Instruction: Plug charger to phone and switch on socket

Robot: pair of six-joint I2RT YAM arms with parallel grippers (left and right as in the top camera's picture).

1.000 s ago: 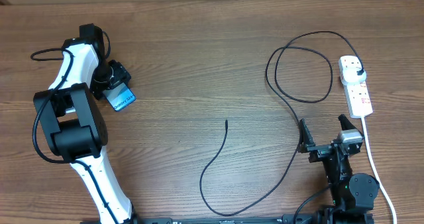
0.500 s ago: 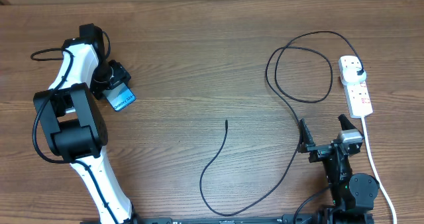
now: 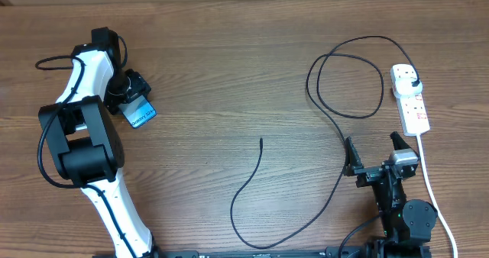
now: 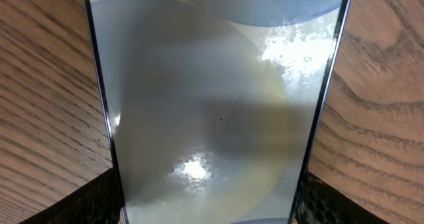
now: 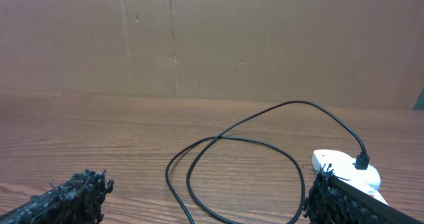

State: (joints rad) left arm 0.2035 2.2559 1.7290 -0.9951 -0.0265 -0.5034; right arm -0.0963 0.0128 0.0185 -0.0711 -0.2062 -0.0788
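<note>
Holding Steady: Phone Gripped, Cable Untouched

Nothing has shifted over the last second. On the wooden table (image 3: 229,52), the left gripper (image 3: 128,96) stays at the far left, its fingers (image 4: 99,201) clamped on the long edges of the phone (image 4: 212,105); whether the phone is lifted clear is hard to tell. The right gripper (image 3: 374,153) waits with jaws wide and empty near the socket (image 3: 412,105). The charger (image 3: 336,128) is plugged in there, its connector tip (image 3: 261,141) loose mid-table, well apart from the phone. The two have yet to meet.
</note>
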